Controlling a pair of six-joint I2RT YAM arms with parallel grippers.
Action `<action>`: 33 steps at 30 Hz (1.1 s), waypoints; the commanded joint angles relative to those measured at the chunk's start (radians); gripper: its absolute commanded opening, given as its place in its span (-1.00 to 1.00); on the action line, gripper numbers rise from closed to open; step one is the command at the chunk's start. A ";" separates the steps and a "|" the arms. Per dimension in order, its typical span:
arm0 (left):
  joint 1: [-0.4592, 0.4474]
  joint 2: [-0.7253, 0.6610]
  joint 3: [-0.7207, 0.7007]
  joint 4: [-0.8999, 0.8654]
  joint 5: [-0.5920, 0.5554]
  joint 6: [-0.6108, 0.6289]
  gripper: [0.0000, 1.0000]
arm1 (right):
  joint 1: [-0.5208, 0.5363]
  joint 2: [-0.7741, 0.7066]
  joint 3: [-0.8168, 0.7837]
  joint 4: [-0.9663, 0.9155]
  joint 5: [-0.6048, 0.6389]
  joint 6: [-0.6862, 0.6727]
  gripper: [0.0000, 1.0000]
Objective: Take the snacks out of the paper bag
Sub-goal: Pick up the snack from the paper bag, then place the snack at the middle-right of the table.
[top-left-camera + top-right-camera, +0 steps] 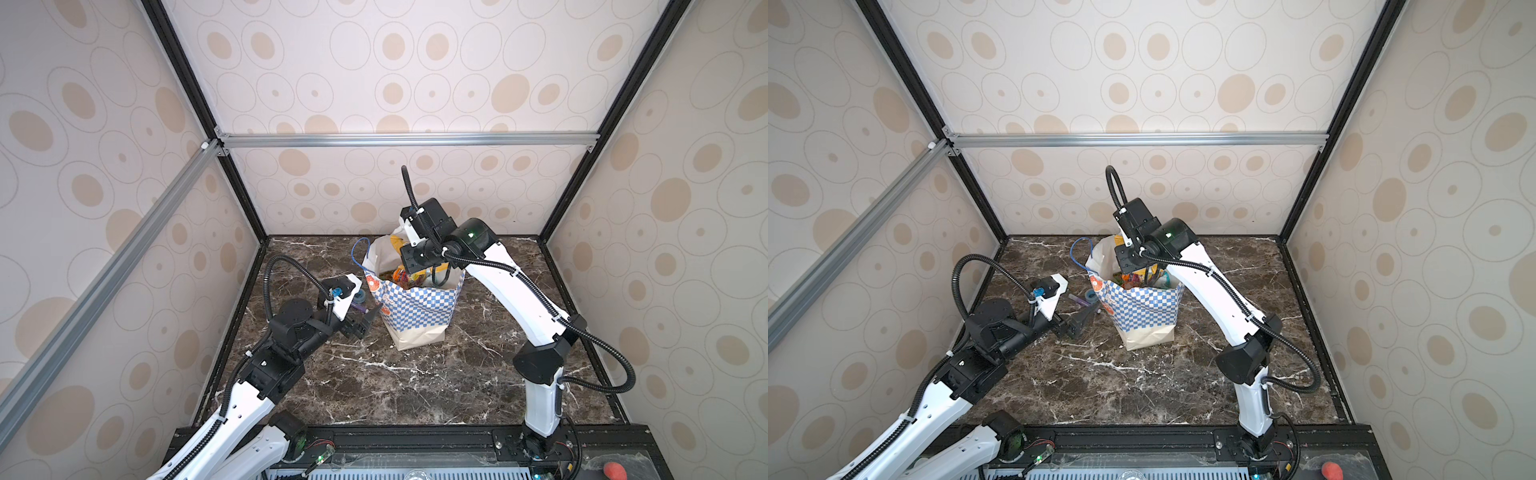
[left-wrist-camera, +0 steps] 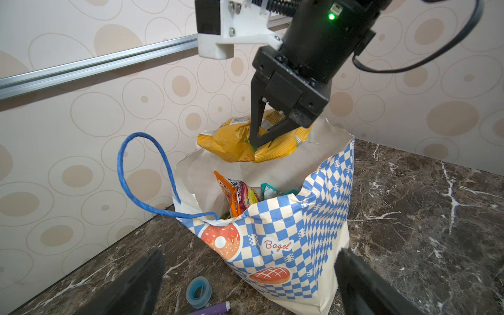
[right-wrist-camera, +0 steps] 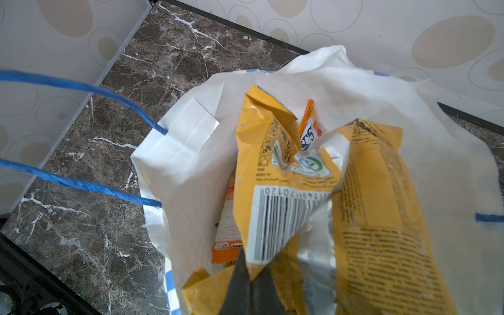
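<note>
While your right gripper (image 2: 257, 143) hangs over the bag (image 2: 313, 218), its fingers are pressed fully together on a yellow packet (image 2: 231, 141), pinching the crumpled foil near its middle. You have that packet up at the bag's mouth, above the snacks left inside and clear of them. The right wrist view confirms the grip: the two dark fingertips (image 3: 240, 283) meet on the packet (image 3: 286, 177) just below its barcode, with the open bag beneath.

Inside the bag you can see an orange packet (image 2: 234, 196) and a teal packet (image 2: 268, 191) standing among others; how many lie below them cannot be told. No snack lies outside the bag.

The bag stands upright on the marble table (image 1: 415, 386), mouth open, its checkered band facing your left arm. One blue handle (image 2: 122, 169) loops up and outward from the rim.

Your left gripper (image 1: 366, 321) sits low, just beside the bag's checkered side. Its fingers are spread wide and hold nothing; they do not touch the bag.

A tape roll (image 2: 199, 290) and a purple pen (image 2: 212, 309) lie on the table at the bag's foot, between the bag and your left gripper.

In both top views the right wrist hides its own fingertips; only a corner of the yellow packet (image 1: 397, 241) shows behind it.
</note>
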 commanded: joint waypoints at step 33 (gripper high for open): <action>-0.010 0.389 0.577 -0.113 0.144 -0.229 0.96 | -0.221 -0.573 -0.330 0.236 0.103 0.120 -1.00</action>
